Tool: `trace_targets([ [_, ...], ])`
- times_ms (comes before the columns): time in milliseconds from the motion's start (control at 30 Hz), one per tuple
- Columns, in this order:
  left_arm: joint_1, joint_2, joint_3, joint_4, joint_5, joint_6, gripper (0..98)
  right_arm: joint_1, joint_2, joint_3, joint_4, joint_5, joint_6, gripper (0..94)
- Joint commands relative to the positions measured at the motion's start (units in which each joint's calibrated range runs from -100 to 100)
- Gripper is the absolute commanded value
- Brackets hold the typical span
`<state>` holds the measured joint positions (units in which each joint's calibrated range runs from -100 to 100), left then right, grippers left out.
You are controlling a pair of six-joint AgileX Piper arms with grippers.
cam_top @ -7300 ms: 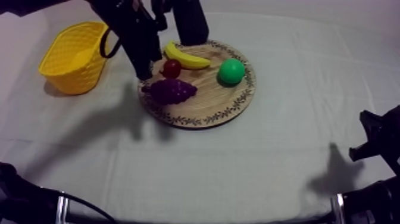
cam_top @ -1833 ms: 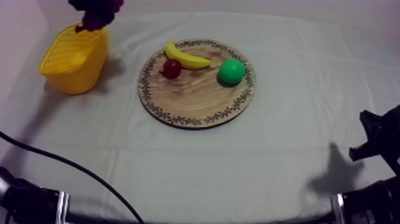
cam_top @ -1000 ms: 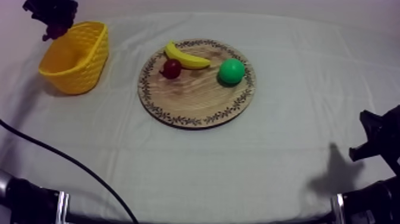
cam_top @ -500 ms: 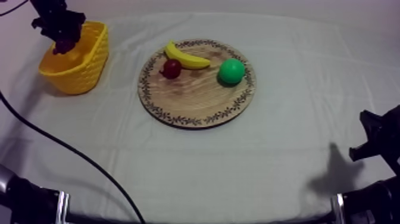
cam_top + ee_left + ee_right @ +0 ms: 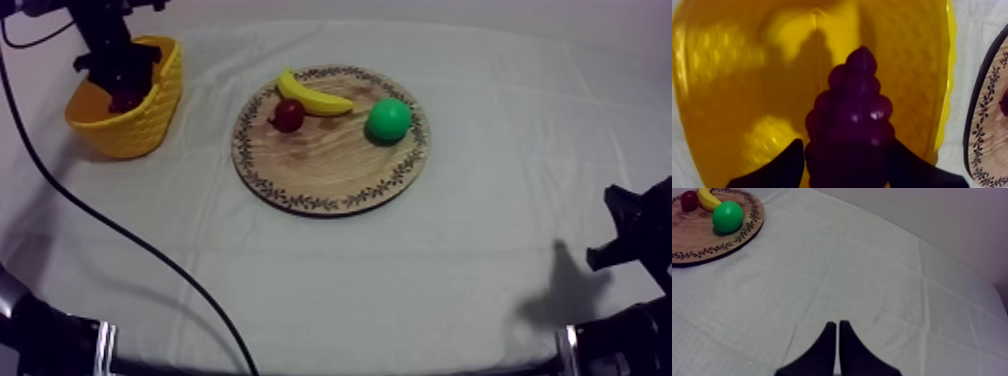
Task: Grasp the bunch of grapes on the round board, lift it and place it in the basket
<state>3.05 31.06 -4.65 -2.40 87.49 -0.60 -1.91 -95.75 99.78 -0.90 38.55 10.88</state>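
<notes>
Two things differ from half a second ago: the left gripper [image 5: 118,82] has come down from level with the rim of the yellow plastic basket [image 5: 150,125] into its mouth. The dark purple bunch of toy grapes [image 5: 850,115] it carried is now between the basket walls rather than above them. In the left wrist view the claw's two black fingers [image 5: 784,165] stand apart by the width of the bunch and are opening on both sides of its broad end, so the grapes are being let go. The narrow tip of the bunch points away from the claw toward the basket floor straight ahead; whether it touches that floor I cannot tell. Off to the claw's side, well apart, sits the round wooden board with a patterned rim [image 5: 330,165], holding the yellow toy banana [image 5: 315,97], the small red fruit [image 5: 288,116] and a round green toy fruit [image 5: 389,119]. The grapes' former place there is bare wood. I judge the carry finished, with the release under way and only the withdrawal left; spreading the fingers here should let the bunch settle inside. The right gripper [image 5: 837,324] rests with fingers pressed together on nothing, over the grey-white cloth [image 5: 897,278].
</notes>
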Motion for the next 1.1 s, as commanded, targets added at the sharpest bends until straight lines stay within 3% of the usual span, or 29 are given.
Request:
trace_targets([
  [0, 0.19, 0.19, -0.12, -0.08, 0.28, 0.27, 71.2, -0.01, 0.00, 0.00, -0.01, -0.01, -0.01, 0.3],
  [200, 0.76, 0.52, -0.73, -0.37, 1.37, 1.10, 84.1, -0.01, 0.00, 0.00, -0.01, -0.01, -0.01, 0.3],
  [400, 0.69, -0.47, -0.85, -0.70, 1.81, 1.51, 88.9, -0.01, 0.00, 0.00, -0.01, -0.01, -0.01, 0.3],
  [1067, 1.57, -20.23, 6.94, 1.35, 1.13, 3.20, 74.7, -0.01, 0.00, 0.00, -0.01, -0.01, -0.01, 0.3],
])
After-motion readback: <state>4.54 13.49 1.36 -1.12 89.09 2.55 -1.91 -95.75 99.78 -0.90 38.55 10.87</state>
